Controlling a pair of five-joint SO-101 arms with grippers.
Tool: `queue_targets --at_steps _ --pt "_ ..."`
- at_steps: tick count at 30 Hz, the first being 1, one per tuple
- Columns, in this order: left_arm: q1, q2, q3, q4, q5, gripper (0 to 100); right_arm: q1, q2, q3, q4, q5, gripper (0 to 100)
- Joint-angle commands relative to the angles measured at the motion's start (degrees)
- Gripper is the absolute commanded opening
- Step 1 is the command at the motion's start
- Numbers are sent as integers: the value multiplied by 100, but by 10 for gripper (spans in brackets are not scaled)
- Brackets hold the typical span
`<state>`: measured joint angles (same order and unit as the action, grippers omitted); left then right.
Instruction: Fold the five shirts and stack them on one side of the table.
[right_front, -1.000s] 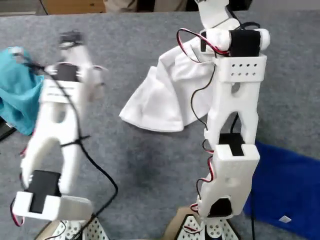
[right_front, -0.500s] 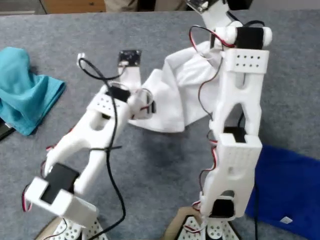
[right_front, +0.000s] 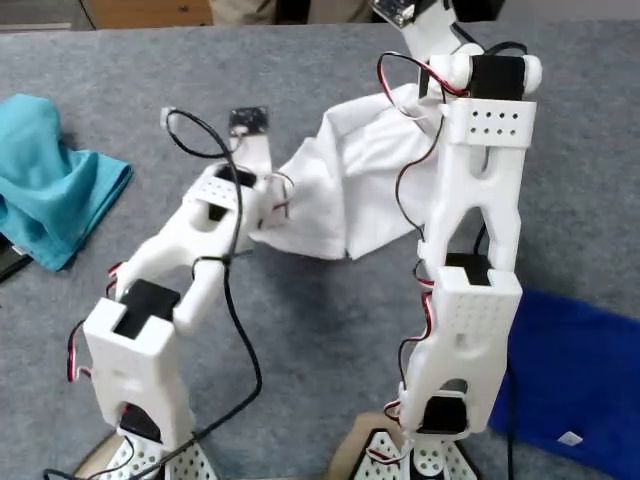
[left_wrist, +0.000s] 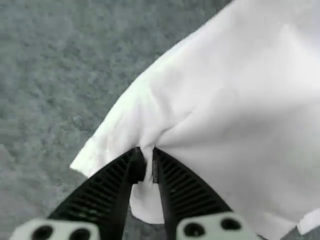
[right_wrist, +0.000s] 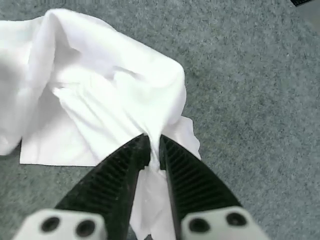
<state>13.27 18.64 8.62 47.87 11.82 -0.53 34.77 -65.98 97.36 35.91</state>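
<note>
Your left gripper (left_wrist: 148, 161) is clamped on a fold of the white shirt (left_wrist: 225, 95), close to one edge of the cloth. Its two black ribbed fingers (left_wrist: 112, 192) are almost together, with only a thin ridge of fabric between them. A small flap of shirt hangs just past the tips.

Your right gripper (right_wrist: 154, 144) is pinched onto the same white shirt. A narrow strip of fabric is caught between its fingers (right_wrist: 192, 185), and the cloth bunches into soft folds beyond them.

In the high view, the white shirt lies crumpled near the middle of the grey table (right_front: 300, 320), spread between the two arms. The left arm (right_front: 185, 250) stretches forward to the shirt's near-left edge. The right arm (right_front: 480, 200) stands tall over the shirt's far right side, where the cloth gathers up toward the gripper.

A teal shirt (right_front: 45, 190) sits in a loose heap at the left edge of the table, well apart from the white one. A dark blue shirt (right_front: 570, 370) lies flat at the near right corner, just beside the right arm's base. Something dark (right_front: 8, 262) shows beside the teal shirt at the table's edge; you cannot tell what it is.
</note>
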Motion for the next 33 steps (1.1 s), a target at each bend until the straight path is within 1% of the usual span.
queue_targets --at_steps 1,3,11,14,16,20,23,27,30,33 --pt "-396 -22 -976 624 9 19 110 -13 -163 -141 62 27" --pt "-607 -13 -1363 853 9 19 110 -13 -163 -141 62 27" --pt "-1354 -4 -2004 853 18 19 110 -13 -154 -141 70 29" --pt "-1679 -31 -2338 914 70 19 66 31 -110 26 413 29" --pt "-1723 -66 -2593 1134 176 19 48 110 -119 88 598 29" --pt "-1723 -66 -3437 1899 193 19 31 163 -127 185 809 29" --pt "-1785 -66 -4211 2558 246 19 66 119 -163 220 818 29" --pt "-2101 -22 -5292 3411 967 19 110 -13 -338 352 791 27" --pt "-2303 -13 -5908 4018 1046 19 154 -145 -488 448 782 27" --pt "-2347 -13 -6277 4642 1029 19 233 -303 -479 475 721 28"
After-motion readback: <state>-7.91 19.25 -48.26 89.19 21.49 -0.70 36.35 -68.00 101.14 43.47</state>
